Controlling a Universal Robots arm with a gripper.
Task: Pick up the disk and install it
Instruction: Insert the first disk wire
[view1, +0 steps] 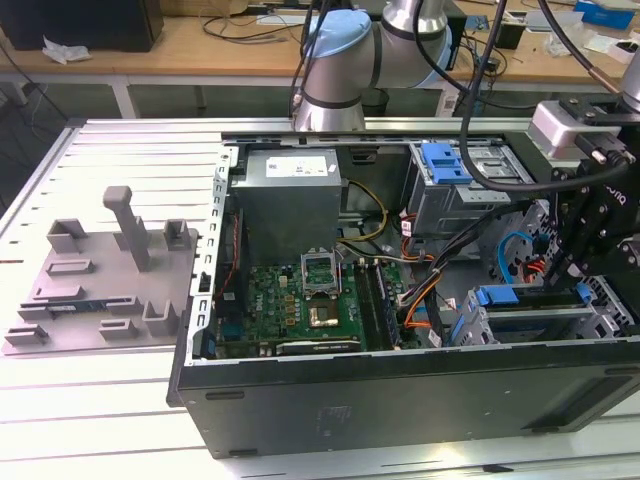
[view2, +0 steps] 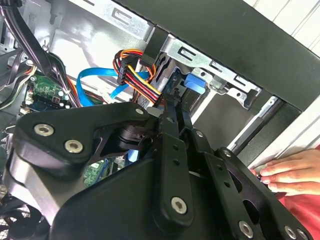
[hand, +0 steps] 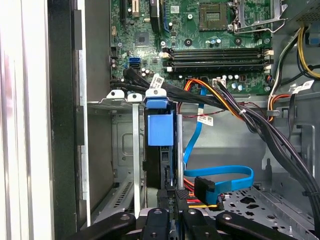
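Disk (hand: 160, 129) fronted in smooth blue plastic (cage (hand: 98, 150) bare metal).

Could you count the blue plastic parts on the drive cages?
3 in the exterior view: bracket atop the upper cage, the disk's carrier in the lower cage, a piece beside it; others possibly hidden.

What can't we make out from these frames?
- Disk, first wrist view: it sits edge-on, and the drive cage rails hide its label and how deep it sits.
- Gripper, second wrist view: its own black linkage hides any contact with the disk.
- Hand, second wrist view: cut off by the frame edge.
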